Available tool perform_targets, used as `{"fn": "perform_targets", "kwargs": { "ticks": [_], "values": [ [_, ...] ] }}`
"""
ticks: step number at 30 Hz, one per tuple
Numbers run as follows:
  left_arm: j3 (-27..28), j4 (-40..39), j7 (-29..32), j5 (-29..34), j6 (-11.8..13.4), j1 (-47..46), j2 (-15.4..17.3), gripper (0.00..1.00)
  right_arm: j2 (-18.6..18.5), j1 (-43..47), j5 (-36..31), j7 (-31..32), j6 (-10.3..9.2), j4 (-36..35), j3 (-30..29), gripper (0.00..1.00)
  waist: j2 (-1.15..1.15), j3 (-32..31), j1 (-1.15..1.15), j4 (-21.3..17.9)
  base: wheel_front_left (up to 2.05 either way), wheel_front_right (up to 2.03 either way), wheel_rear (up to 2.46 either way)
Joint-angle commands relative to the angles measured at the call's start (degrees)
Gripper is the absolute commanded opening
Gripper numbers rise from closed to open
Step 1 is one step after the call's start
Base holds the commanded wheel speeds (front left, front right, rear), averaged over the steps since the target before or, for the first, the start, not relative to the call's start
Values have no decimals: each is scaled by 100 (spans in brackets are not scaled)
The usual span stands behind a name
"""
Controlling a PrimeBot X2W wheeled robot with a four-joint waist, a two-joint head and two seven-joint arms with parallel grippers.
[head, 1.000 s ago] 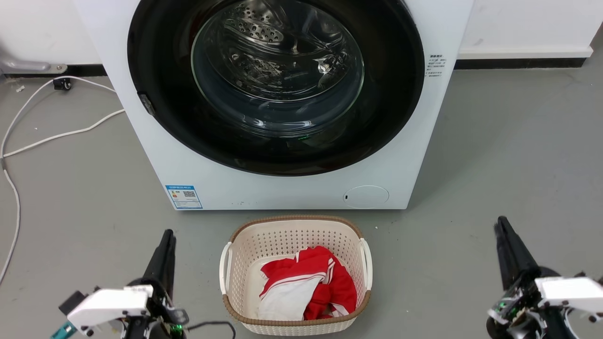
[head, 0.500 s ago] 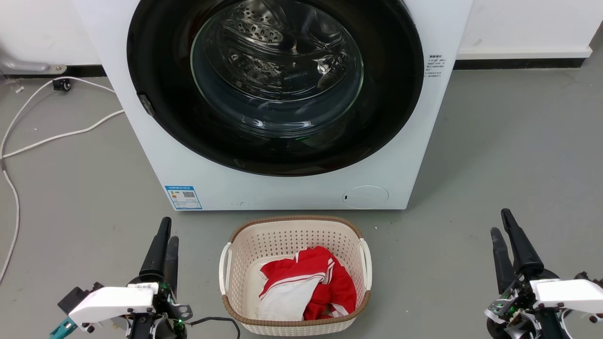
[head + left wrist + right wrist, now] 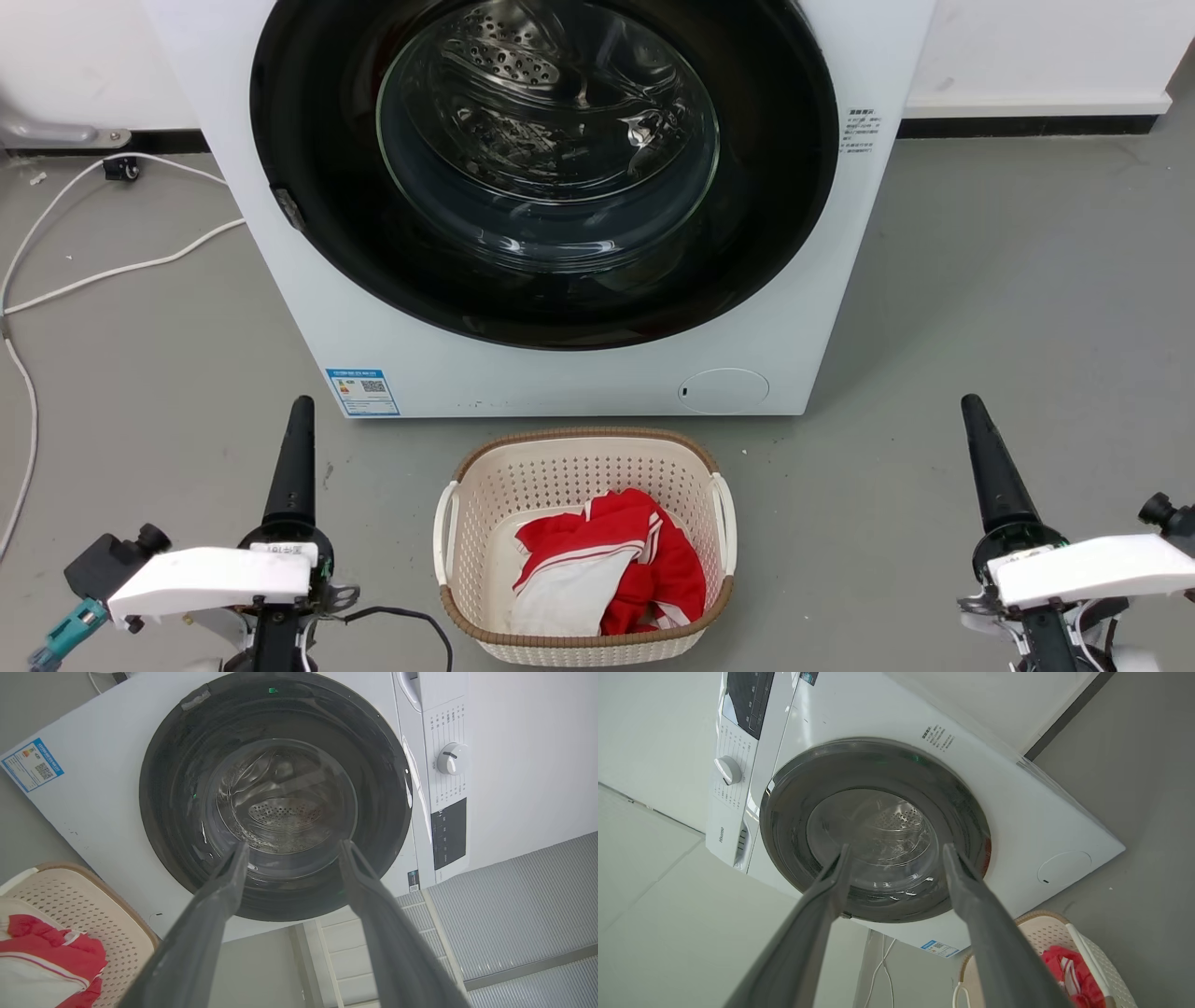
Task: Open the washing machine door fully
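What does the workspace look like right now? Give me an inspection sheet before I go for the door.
Surface: grey floor, smooth.
Job's things: washing machine door shut, flush on the white washing machine.
Clutter: cream laundry basket in front of the machine, holding a red and white garment.
Grippers: left gripper open; right gripper open; both empty.
Cables: white cable on the floor left of the machine.
Surroundings: white wall with dark skirting behind.

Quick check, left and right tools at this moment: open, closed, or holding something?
Left tool: open, holding nothing.
Right tool: open, holding nothing.
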Motion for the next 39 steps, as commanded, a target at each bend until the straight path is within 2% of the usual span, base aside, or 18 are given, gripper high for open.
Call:
{"fn": "perform_targets", "kwargs": {
  "ticks": [1,12,22,39],
  "values": [
    [-17,-157,-54,216,-11,-73,18,100,-7,-34,-276,-56,1,-160,25,100,0,-2,-1,1,0,0,0],
    [-190,-455,-283,1866,25,-2,18,100,4,75,-1697,-279,1,-382,81,100,0,-2,-1,-9,0,0,0],
    [-365,-524,-467,3128,147,91,18,100,13,124,-2630,-369,1,-461,165,100,0,0,-1,-23,0,0,0],
    [-627,-479,-752,4701,435,200,130,100,26,263,-3846,-389,1,-535,201,100,0,-20,-1,-12,0,0,0]
  ]
}}
